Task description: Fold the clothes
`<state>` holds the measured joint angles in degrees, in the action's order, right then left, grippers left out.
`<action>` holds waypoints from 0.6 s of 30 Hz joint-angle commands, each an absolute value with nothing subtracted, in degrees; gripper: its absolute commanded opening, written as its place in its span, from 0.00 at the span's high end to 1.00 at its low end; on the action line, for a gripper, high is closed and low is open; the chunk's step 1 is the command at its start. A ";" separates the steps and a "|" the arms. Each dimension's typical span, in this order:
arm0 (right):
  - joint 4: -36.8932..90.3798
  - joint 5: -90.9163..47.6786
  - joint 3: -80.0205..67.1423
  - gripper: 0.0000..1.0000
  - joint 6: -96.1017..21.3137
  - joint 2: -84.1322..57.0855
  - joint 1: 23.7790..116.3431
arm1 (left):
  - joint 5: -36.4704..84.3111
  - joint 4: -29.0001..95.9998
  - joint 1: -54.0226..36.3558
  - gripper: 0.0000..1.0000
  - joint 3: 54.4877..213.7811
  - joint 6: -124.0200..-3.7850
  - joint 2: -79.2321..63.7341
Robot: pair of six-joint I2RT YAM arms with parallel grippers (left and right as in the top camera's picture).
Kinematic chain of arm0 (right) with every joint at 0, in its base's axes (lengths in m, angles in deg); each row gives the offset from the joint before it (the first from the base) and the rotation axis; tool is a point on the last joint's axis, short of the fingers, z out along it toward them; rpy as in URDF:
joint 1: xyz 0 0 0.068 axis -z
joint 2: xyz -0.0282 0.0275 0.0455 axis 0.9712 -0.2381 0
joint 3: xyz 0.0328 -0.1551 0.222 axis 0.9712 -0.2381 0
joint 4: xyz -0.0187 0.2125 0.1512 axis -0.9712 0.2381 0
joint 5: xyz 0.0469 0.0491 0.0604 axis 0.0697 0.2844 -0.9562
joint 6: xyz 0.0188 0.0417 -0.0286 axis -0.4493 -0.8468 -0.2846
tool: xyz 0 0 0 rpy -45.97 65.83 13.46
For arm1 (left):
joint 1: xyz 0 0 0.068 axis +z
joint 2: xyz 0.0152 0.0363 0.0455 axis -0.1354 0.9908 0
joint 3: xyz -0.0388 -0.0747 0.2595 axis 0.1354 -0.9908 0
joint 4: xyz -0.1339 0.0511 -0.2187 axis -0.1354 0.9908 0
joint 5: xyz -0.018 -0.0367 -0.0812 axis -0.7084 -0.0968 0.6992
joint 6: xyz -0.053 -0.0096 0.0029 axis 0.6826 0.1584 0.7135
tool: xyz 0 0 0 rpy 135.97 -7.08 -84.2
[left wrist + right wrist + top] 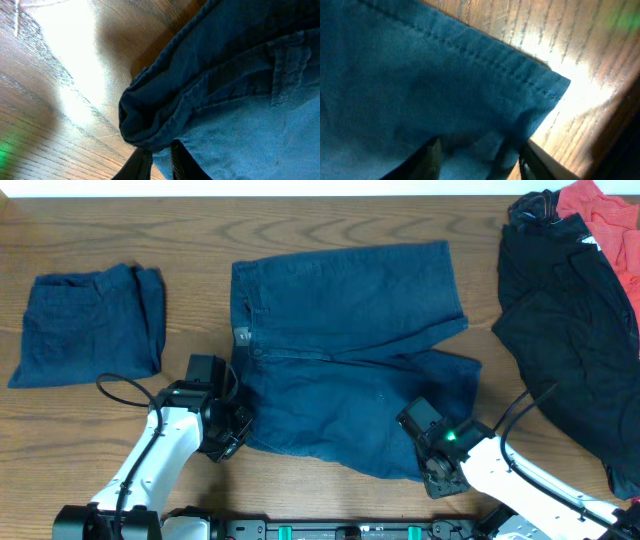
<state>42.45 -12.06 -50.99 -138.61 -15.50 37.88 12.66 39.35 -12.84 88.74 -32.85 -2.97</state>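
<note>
Navy-blue shorts (350,350) lie spread flat in the middle of the table, with the waistband to the left and the legs to the right. My left gripper (228,432) is at the near waistband corner. In the left wrist view its fingers (159,157) are slightly open around the bunched waistband cloth (150,120). My right gripper (432,465) is at the near hem corner of the leg. In the right wrist view its fingers (477,155) are about half open, with the hem cloth (470,75) lying between them. A second navy garment (90,325) lies folded at the far left.
A pile of black cloth (570,330) with a red garment (600,210) on top fills the right side of the table. The wooden table (330,220) shows bare wood behind the shorts. The table's front edge runs beneath both arms.
</note>
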 commanded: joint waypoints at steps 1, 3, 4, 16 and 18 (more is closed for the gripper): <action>42.12 -11.23 -51.63 0.60 -139.40 -15.85 37.68 | 12.77 39.50 -12.67 0.84 88.34 -33.62 -2.67; 41.60 -11.16 -51.63 0.66 -139.40 -15.85 37.68 | 12.77 39.50 -12.67 0.84 88.34 -33.62 -2.67; 41.31 -11.01 -51.65 0.71 -139.40 -15.85 37.68 | 12.77 39.50 -12.67 0.84 88.34 -33.62 -2.67; 41.62 -8.52 -51.39 0.99 -137.15 -15.33 37.70 | 14.81 39.52 -12.67 0.94 88.72 -41.73 -3.96; 42.60 -6.13 -50.67 0.99 -134.37 -14.34 37.70 | 16.45 39.54 -12.67 0.94 89.46 -44.57 -5.46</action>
